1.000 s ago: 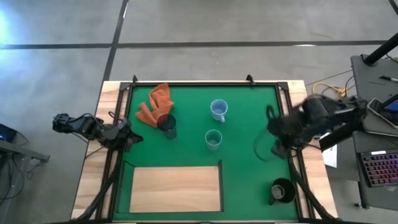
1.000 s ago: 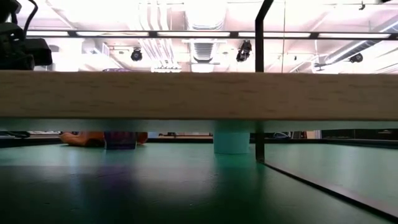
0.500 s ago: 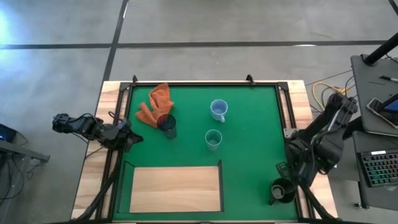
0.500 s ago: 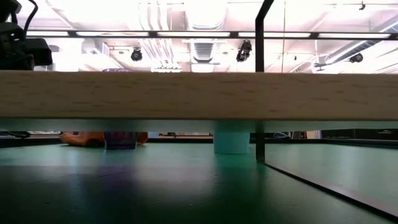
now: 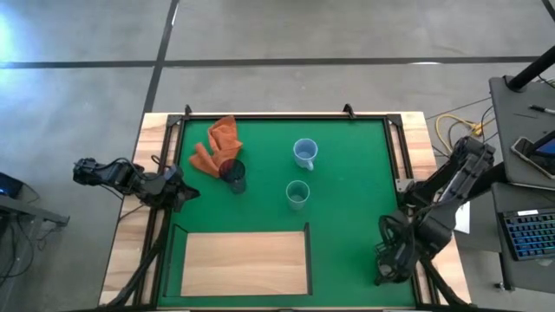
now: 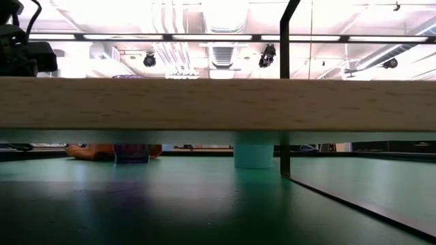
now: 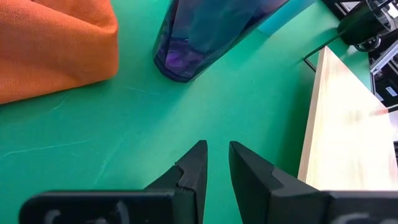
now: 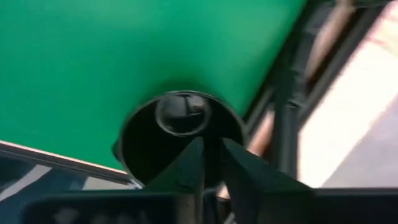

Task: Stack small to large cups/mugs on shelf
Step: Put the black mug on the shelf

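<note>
1. Black mug (image 8: 180, 134) stands at the green mat's (image 5: 347, 173) near right corner; right gripper (image 8: 211, 163) hangs directly above its mouth, fingers narrowly parted, holding nothing.
2. Left gripper (image 7: 216, 163) waits at the mat's left edge, fingers slightly apart, empty; purple cup (image 7: 205, 34) just ahead, beside the orange cloth (image 7: 50, 46); wooden shelf (image 5: 244, 262) bare.

Right end effector (image 5: 388, 260) hangs directly over the black mug (image 8: 181, 134).
</note>
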